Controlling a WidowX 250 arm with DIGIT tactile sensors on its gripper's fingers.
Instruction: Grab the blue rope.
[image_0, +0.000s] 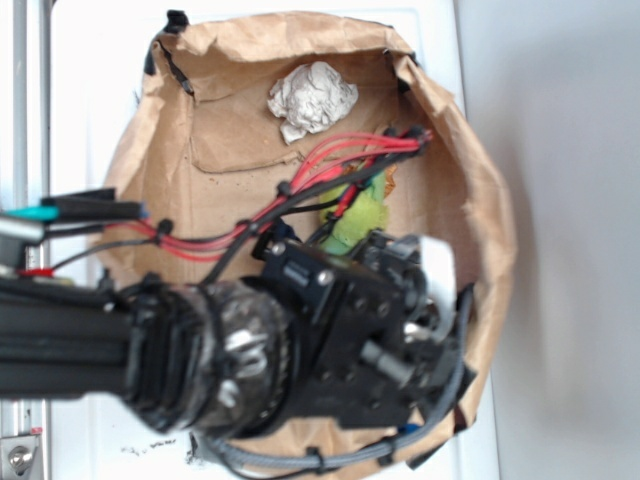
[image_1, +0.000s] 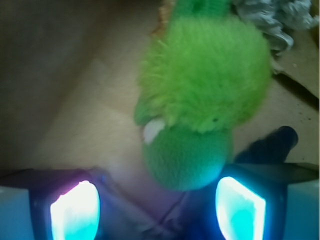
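The blue rope (image_1: 270, 146) shows in the wrist view as a dark navy length on the brown paper, just beyond my right finger and right of the green plush toy (image_1: 200, 95). A blurred dark blue stretch seems to continue down between my fingers. My gripper (image_1: 157, 210) is open, its two glowing pads (image_1: 75, 210) wide apart, with the toy's rounded end at the gap's far side. In the exterior view the arm and gripper body (image_0: 385, 320) cover most of the rope; only a bit of it and the toy (image_0: 360, 218) peek out above them.
Everything lies in a shallow brown paper bag (image_0: 230, 130) with raised, crumpled walls. A crumpled white paper ball (image_0: 312, 98) sits at the far side, also in the wrist view's top right (image_1: 272, 20). Red and black robot cables (image_0: 330, 165) arch over the bag.
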